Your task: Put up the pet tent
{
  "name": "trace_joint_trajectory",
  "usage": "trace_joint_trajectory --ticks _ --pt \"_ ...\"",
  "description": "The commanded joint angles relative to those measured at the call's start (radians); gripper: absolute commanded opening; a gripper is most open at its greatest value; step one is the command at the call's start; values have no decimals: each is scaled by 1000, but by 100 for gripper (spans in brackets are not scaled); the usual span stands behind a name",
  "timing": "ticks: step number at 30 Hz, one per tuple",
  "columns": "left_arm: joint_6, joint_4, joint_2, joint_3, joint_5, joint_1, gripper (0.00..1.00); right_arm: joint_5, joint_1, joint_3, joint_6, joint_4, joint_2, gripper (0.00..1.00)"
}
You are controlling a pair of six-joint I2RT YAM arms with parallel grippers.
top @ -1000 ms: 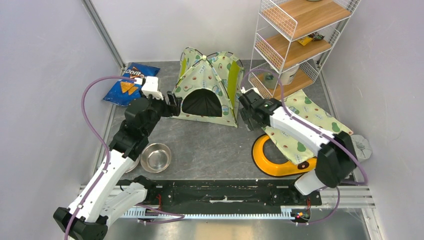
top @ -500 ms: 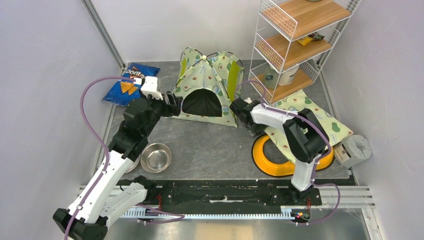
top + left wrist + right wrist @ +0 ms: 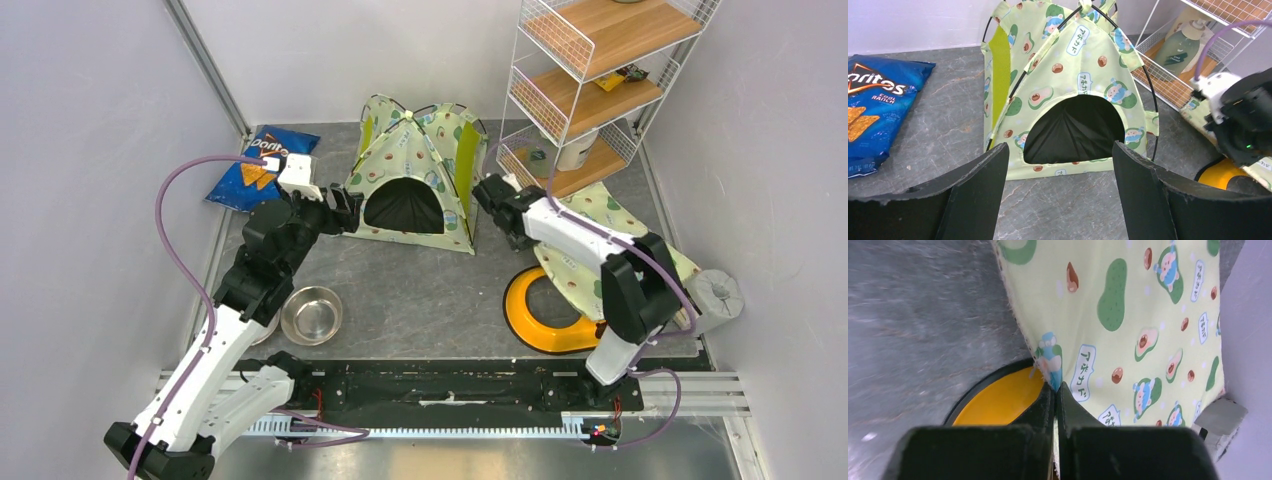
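Note:
The pet tent [image 3: 420, 170] stands upright at the back middle of the table, pale green with avocado print and a dark round doorway facing me. The left wrist view shows the tent [image 3: 1068, 65] straight ahead. My left gripper [image 3: 348, 210] sits just left of its front, jaws open and empty [image 3: 1059, 150]. My right gripper [image 3: 527, 240] is to the right of the tent, shut on a corner of the flat matching mat [image 3: 1128, 305]. The mat [image 3: 620, 225] lies partly over a yellow ring [image 3: 540, 320].
A blue Doritos bag [image 3: 255, 170] lies at the back left. A steel bowl [image 3: 311, 314] sits near the left arm. A white wire shelf [image 3: 590, 90] stands at the back right, and a grey roll [image 3: 718, 292] is by the right wall.
My right jaws have closed onto the mat's corner, and the right arm has swung its elbow in toward the table. The left arm has stayed where it was.

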Motion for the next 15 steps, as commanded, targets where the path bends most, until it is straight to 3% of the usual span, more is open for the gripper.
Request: trace_joint_trajectory --ticks 1,8,11,15 --pt "-6 11 -9 1 14 2 82 -184 1 144 65 -110 -124 0" --pt "-51 6 -1 -23 145 2 82 -610 -3 297 315 -158 -219 0" --pt "-93 27 18 -41 255 2 82 -734 -3 290 466 -78 -224 0" --pt "-203 96 72 -90 378 2 81 -826 -3 208 668 165 -219 0"
